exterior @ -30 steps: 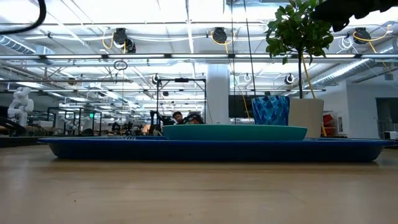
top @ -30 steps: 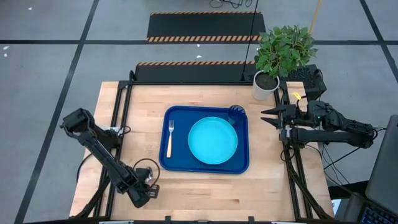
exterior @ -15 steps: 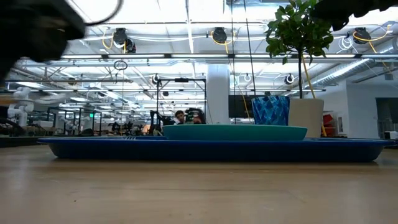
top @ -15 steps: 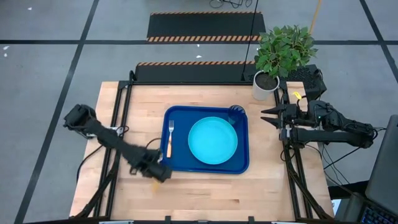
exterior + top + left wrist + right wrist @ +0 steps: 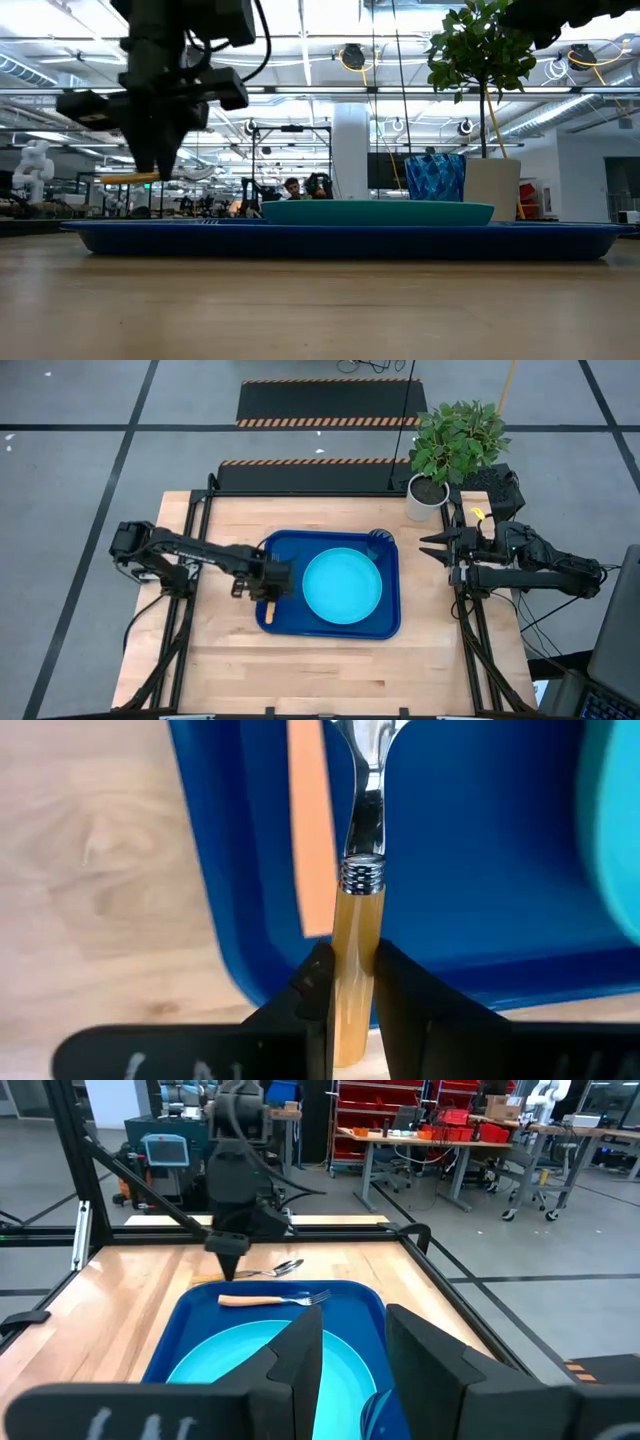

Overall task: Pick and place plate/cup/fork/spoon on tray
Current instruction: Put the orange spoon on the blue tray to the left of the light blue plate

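Observation:
The dark blue tray lies mid-table. On it rest the turquoise plate, the dark blue cup at the far right corner, and the fork flat along the left side. My left gripper is above the tray's left part, shut on the spoon. My right gripper waits open at the table's right edge, touching nothing. My left gripper pinches the spoon's orange handle between its two fingers, a little behind the metal collar. The fingers point down and lie across the handle. The spoon hangs level, clear above the tray beside the fork's handle, its free handle end sticking out.
A white pot with a green plant stands at the table's far right corner, close to the cup. Bare wood lies in front of the tray and to its left.
My left gripper has swung from the table's near left corner toward the far and right, ending above the tray's left part with the spoon in its hold. It has come into the low view from the left.

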